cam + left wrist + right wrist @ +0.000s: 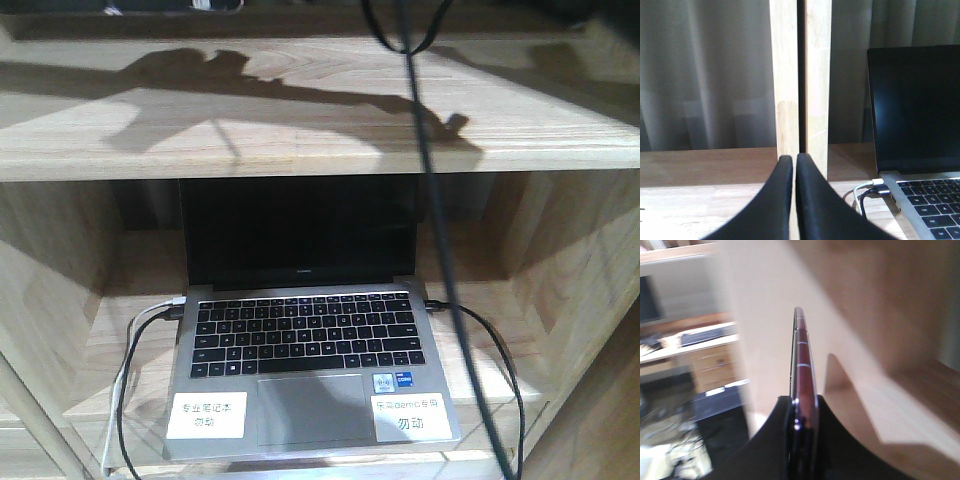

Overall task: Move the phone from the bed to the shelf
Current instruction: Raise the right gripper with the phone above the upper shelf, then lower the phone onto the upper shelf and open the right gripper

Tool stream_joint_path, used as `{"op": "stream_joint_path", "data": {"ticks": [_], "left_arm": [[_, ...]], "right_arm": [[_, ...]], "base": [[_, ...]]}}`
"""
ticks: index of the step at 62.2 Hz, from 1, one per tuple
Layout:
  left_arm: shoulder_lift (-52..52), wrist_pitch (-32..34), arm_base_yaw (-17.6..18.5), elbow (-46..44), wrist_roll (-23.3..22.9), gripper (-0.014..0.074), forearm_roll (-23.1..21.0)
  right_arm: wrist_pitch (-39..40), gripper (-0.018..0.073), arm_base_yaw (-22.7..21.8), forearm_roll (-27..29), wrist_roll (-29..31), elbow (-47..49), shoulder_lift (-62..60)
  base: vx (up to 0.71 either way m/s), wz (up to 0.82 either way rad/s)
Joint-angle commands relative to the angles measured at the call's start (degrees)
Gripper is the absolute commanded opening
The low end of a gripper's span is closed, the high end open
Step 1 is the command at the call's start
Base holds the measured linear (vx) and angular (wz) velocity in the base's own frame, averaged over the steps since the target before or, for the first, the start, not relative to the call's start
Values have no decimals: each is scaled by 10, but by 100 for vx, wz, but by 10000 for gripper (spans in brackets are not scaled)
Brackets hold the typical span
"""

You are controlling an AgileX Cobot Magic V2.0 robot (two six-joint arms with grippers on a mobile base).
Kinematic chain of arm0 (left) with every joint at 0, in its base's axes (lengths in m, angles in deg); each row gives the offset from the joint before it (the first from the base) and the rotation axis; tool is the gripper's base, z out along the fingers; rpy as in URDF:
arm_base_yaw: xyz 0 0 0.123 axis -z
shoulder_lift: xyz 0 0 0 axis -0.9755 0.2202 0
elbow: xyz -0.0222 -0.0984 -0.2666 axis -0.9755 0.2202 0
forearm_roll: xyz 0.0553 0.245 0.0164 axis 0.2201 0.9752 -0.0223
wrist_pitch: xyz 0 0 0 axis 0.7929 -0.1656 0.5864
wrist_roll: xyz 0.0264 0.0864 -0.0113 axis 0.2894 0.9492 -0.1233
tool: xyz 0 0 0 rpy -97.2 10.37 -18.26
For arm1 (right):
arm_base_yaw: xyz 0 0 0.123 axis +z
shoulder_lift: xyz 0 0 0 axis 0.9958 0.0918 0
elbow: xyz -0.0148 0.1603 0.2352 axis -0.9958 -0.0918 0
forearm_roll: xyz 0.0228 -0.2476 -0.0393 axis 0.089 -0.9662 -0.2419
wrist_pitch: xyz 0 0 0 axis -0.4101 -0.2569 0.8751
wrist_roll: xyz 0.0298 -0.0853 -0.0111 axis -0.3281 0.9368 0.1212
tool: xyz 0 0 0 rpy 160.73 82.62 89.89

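In the right wrist view, the right gripper (802,412) pinches the phone (802,360) edge-on between its dark curved fingers (765,440), so only the thin pinkish rim with its pale antenna lines shows; holding the slab by its flat faces probably keeps the glossy surface from slipping and lets it be laid down flat. The phone is thus off the bed and in the air beside a pale wooden wall, with a smooth light board just beyond it, blurred. In the left wrist view, the left gripper (794,165) has its two smooth black fingers pressed together on nothing, parked low over the wood, likely kept out of the way. Just behind it rise two pale, grained uprights, then grey curtain folds. To its right the grey laptop (310,370) sits open with a dark screen and matte black keys, its cables plugged in at both sides. In the front view, above the laptop's bay, lies the shelf (300,110), a thick natural-wood board with visible grain, carrying an arm's dark shadow; a black cable (425,150) hangs across the view.
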Motion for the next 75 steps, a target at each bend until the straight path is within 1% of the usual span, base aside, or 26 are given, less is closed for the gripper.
{"op": "stream_joint_path", "data": {"ticks": [1,17,36,54,61,67,72,75], "left_arm": [[-4,41,-2,-14,-5,1,-6],[-4,41,-2,-14,-5,1,-6],[-4,41,-2,-14,-5,1,-6],[-4,41,-2,-14,-5,1,-6],[-4,41,-2,-14,-5,1,-6],[-4,41,-2,-14,-5,1,-6],[-4,41,-2,-14,-5,1,-6],[-4,41,-2,-14,-5,1,-6]], "right_arm": [[35,-2,-1,40,-1,20,-11],[59,-2,-1,36,-1,20,20],[61,-2,-1,-6,-1,20,44],[69,15,-1,-9,-1,20,57],[78,48,-1,-9,-1,20,58],[83,105,-1,-9,-1,20,58],[83,181,-1,-9,-1,20,58],[83,246,-1,-9,-1,20,58]], "base": [[0,0],[0,0],[0,0],[0,0],[0,0],[0,0],[0,0],[0,0]]}}
